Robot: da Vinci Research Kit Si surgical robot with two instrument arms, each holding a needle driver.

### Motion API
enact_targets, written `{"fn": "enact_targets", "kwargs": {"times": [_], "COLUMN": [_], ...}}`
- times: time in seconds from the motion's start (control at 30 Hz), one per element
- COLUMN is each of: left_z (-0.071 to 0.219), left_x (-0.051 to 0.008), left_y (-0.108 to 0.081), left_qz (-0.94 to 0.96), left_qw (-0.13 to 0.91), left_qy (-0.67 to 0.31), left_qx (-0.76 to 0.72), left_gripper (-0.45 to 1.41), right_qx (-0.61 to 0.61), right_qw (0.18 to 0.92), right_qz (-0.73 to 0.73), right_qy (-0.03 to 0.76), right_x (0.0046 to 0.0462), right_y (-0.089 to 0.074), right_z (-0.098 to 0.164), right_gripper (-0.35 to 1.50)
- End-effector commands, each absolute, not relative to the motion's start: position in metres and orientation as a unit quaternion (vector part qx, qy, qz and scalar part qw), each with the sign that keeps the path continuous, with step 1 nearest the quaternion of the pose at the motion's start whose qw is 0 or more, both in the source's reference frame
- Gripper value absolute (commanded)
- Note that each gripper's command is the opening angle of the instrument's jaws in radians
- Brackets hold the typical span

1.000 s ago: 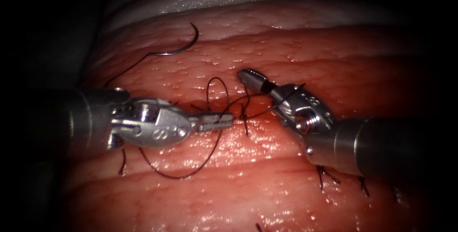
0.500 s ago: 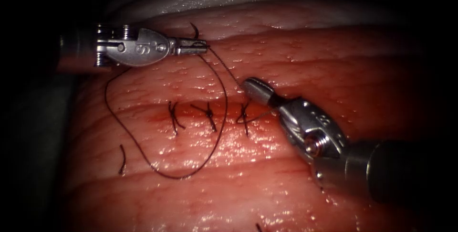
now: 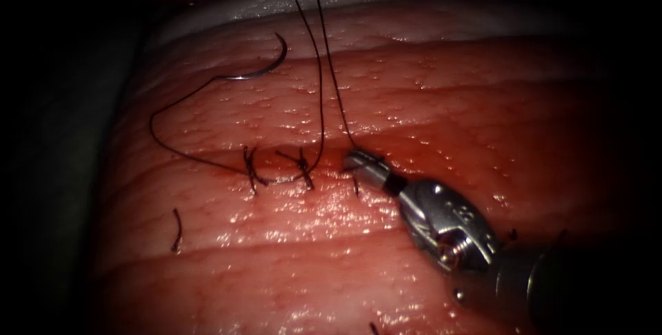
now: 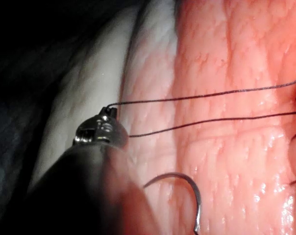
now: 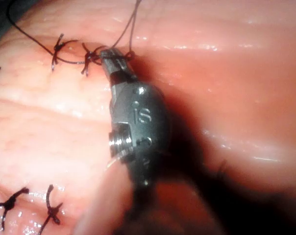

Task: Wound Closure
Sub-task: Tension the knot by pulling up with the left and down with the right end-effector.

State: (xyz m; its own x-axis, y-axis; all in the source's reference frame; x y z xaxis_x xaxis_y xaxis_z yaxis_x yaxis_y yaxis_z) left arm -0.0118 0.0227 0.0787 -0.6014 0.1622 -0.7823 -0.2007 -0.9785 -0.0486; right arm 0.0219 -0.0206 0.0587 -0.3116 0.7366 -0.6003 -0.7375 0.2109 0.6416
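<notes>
Right tool (image 3: 358, 163): comes in over the near right corner of the tissue (image 3: 427, 87). Its tip lies at the cut (image 3: 276, 163), beside the rightmost stitch (image 3: 356, 185). Jaws closed on the thread (image 3: 324, 80) at that stitch; the right wrist view shows the same tip (image 5: 109, 56) against the knot. Half a second ago the tip sat a little farther from the near edge; it is now lower, on the cut line.

Loose thread end (image 3: 176, 230): short dark piece lying on the tissue near its left edge, on the near side of the cut.

Finished stitches (image 3: 252, 169): two more knots along the cut, left of the right tool's tip, with short cut tails.

Thread: two strands run toward the far edge of the tissue, one taut from the stitch at the right tool's tip, the other from beside the middle knot. A slack loop curves out to the left of the cut and runs up to the needle. Half a second ago the loop hung wide across the near side of the cut; it is now drawn up small.

Needle (image 3: 258, 66): lies free on the tissue near the far left edge, held by neither tool, not in the tissue.

Left tool (image 4: 107, 113): has moved beyond the far edge of the tissue. Jaws closed on the thread, both strands leading from its tip.
</notes>
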Motion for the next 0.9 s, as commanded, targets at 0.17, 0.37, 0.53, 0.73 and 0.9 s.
{"fn": "enact_targets", "kwargs": {"times": [0.17, 0.37, 0.53, 0.73, 0.9], "left_z": [0.082, 0.085, 0.086, 0.088, 0.089], "left_x": [-0.0129, -0.0128, -0.0122, -0.0114, -0.0106], "left_y": [0.026, 0.029, 0.032, 0.034, 0.036], "left_qz": [0.889, 0.88, 0.87, 0.861, 0.856], "left_qw": [0.121, 0.148, 0.168, 0.18, 0.188], "left_qy": [0.039, 0.071, 0.096, 0.133, 0.153], "left_qx": [-0.44, -0.446, -0.454, -0.456, -0.457], "left_gripper": [-0.45, -0.45, -0.45, -0.45, -0.45], "right_qx": [0.005, 0.011, 0.015, 0.02, 0.023], "right_qw": [0.591, 0.596, 0.599, 0.603, 0.605], "right_qz": [0.624, 0.617, 0.612, 0.608, 0.606], "right_qy": [0.511, 0.513, 0.516, 0.516, 0.516], "right_x": [0.0226, 0.0228, 0.023, 0.0233, 0.0232], "right_y": [-0.022, -0.024, -0.025, -0.025, -0.026], "right_z": [0.059, 0.059, 0.058, 0.058, 0.058], "right_gripper": [-0.35, -0.35, -0.35, -0.35, -0.35]}}
